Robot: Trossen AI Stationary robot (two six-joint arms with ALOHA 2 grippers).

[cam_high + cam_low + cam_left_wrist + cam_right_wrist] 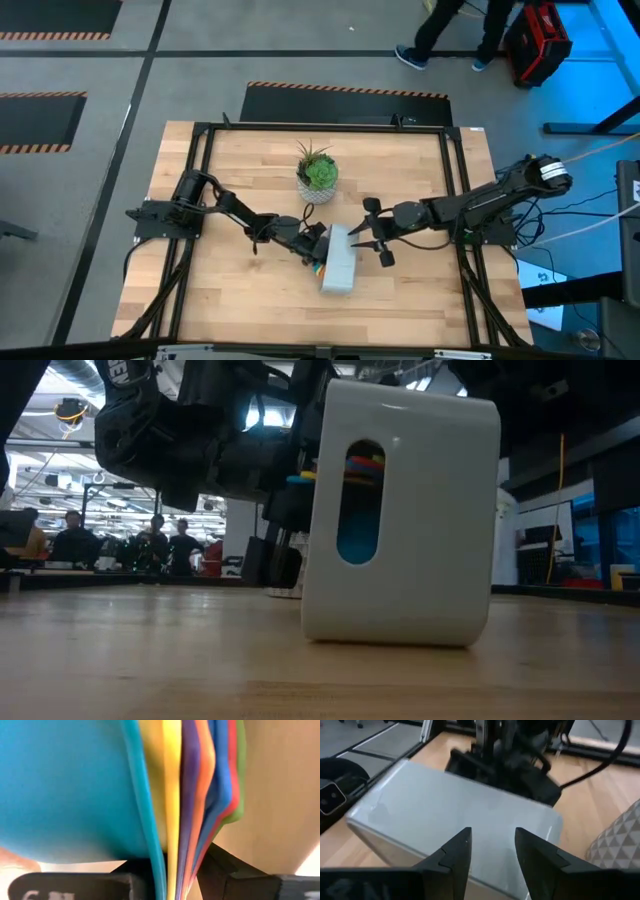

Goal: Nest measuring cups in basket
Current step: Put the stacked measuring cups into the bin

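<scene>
- The basket (339,260) stands on its side near the middle of the bench, a little toward the front edge, so its mouth faces sideways toward the left arm rather than up. I judge it is tipped this way so the cups can be slid in level.
- The left gripper (312,243) is at the basket's open side, its fingers clamped on the fanned handles of the stacked cups (190,795); holding the handles together keeps the stack nested as one bundle.
- In the low view the cups show through the slot in the basket's end wall, so the stack is at least partly inside.
- The right gripper (492,855) sits at the basket's closed side, fingers apart with nothing between them. Whether they touch the basket I cannot tell; it looks placed to brace it against the push.
- The plant pot (317,178) stands behind the basket, apart from it.
- Count: one basket, one pot, two grippers. Handle colours in the left wrist view number roughly seven: teal, yellow, purple, orange, blue, red, green.
</scene>
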